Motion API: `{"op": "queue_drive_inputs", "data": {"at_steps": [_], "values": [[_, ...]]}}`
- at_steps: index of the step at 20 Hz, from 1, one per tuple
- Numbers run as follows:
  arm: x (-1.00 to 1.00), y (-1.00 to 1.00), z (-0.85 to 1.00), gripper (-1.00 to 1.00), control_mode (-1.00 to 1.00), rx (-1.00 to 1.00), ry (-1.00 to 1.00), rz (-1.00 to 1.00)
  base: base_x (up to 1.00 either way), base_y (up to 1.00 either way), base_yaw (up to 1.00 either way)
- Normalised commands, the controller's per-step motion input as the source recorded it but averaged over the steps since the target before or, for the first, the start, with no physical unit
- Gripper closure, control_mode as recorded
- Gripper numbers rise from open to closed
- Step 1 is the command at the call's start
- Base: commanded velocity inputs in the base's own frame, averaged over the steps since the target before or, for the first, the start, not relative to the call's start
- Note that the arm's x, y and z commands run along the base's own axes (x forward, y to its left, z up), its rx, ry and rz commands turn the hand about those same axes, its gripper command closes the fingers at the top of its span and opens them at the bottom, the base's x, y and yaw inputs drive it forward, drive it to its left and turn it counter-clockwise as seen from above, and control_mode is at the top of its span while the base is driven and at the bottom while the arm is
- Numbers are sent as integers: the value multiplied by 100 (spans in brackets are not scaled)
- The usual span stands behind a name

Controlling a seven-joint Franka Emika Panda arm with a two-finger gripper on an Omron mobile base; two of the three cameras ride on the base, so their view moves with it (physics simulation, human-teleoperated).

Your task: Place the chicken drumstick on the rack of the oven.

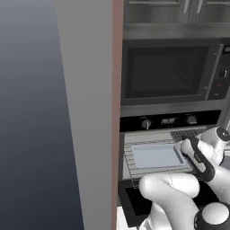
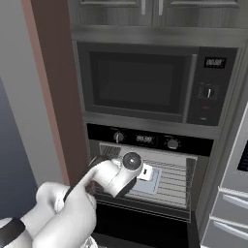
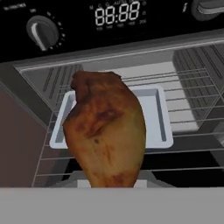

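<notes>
The chicken drumstick [image 3: 107, 131], glossy reddish-brown, stands upright close to the hand camera. My gripper [image 2: 145, 172] is shut on its lower end, and the meat hides the fingers. The drumstick hangs in the air just in front of the open oven [image 3: 118, 15], level with its mouth. Behind it the wire rack [image 3: 192, 109] is slid partly out and bears a pale grey tray [image 3: 157, 116]. The rack [image 1: 128, 157] and the tray [image 1: 155, 156] lie just left of my wrist in the left base view.
The oven's dark-glass door [image 2: 145, 225] hangs open below the rack. A black control strip [image 1: 168, 121] with knobs and a display runs above the opening. The microwave [image 1: 164, 72] sits higher. A brown cabinet side panel [image 2: 48, 97] bounds the left.
</notes>
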Motion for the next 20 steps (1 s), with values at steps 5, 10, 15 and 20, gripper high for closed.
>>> {"op": "queue_drive_inputs", "data": {"at_steps": [5,10,15,20], "values": [[66,-13,-34,100,-100,5,0,0,0,0,0],[33,-5,-42,100,-100,4,0,0,0,0,0],[19,-2,-29,100,-100,3,2,1,0,0,0],[24,0,-15,100,-100,1,12,2,0,0,0]]}}
